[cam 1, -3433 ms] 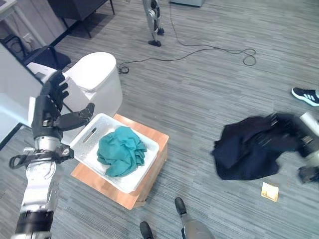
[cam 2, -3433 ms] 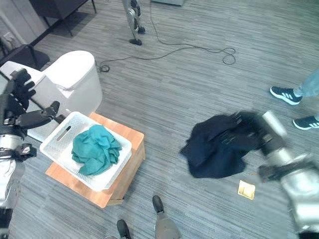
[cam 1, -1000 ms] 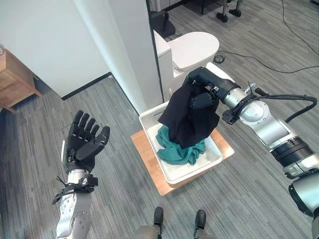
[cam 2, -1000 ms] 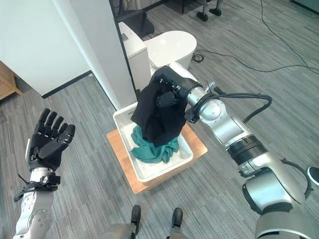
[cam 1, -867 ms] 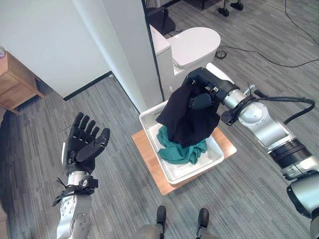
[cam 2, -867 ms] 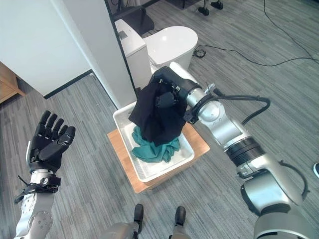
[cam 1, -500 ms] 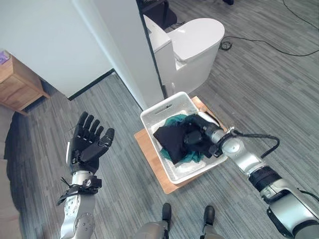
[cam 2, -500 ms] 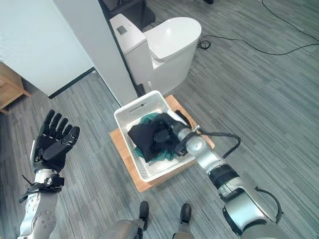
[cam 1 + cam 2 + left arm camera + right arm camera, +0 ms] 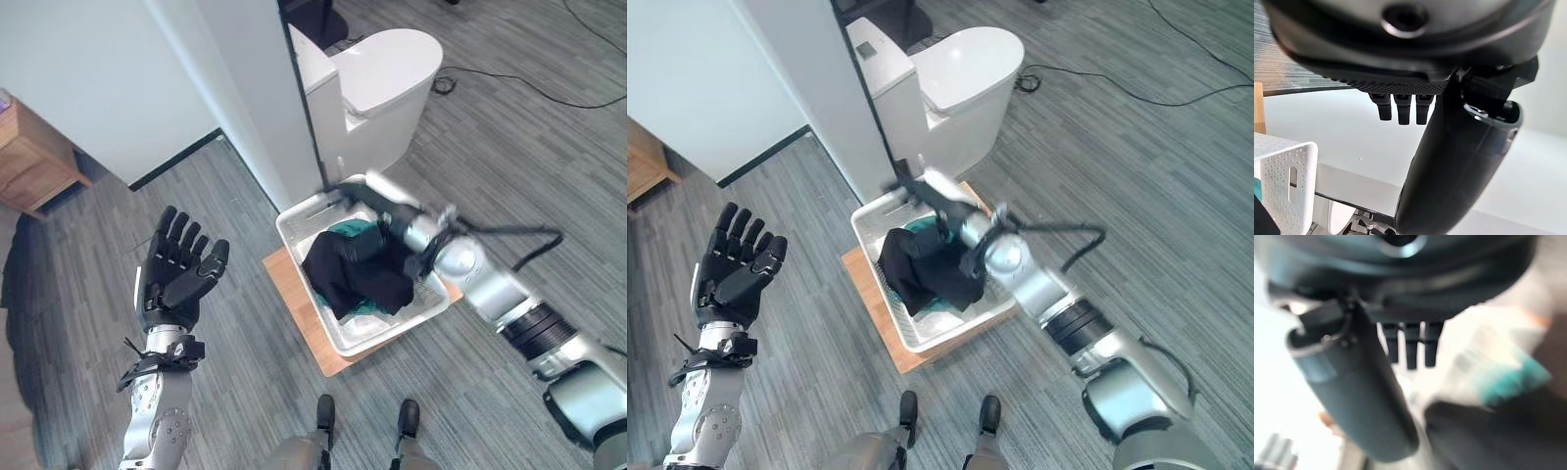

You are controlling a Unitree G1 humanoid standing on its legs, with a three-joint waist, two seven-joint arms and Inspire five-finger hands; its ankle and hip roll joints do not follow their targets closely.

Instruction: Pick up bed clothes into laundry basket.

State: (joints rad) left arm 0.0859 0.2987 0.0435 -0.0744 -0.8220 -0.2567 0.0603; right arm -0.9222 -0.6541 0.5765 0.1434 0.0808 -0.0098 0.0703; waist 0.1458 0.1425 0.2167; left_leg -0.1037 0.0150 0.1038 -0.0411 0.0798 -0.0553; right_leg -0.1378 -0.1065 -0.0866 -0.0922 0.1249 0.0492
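Note:
A dark garment [image 9: 358, 272] lies heaped in the white laundry basket [image 9: 392, 328], on top of a teal cloth [image 9: 350, 232]. My right hand [image 9: 936, 201] is over the basket's far rim, just above the garment. In the right wrist view its fingers [image 9: 1408, 347] are straight and hold nothing, with the dark garment [image 9: 1488, 435] and teal cloth [image 9: 1508, 382] lying past them. My left hand [image 9: 176, 274] is raised to the left of the basket, palm up and open, well away from the clothes.
The basket stands on a low wooden stand [image 9: 294, 304] on grey carpet. A white toilet [image 9: 382, 78] and a white partition [image 9: 245, 88] stand right behind it. A wooden cabinet [image 9: 39, 157] is at the far left.
My right hand carried the dark garment over the basket, lowered it in and let go. It has now lifted toward the far rim. My left hand stays raised and open.

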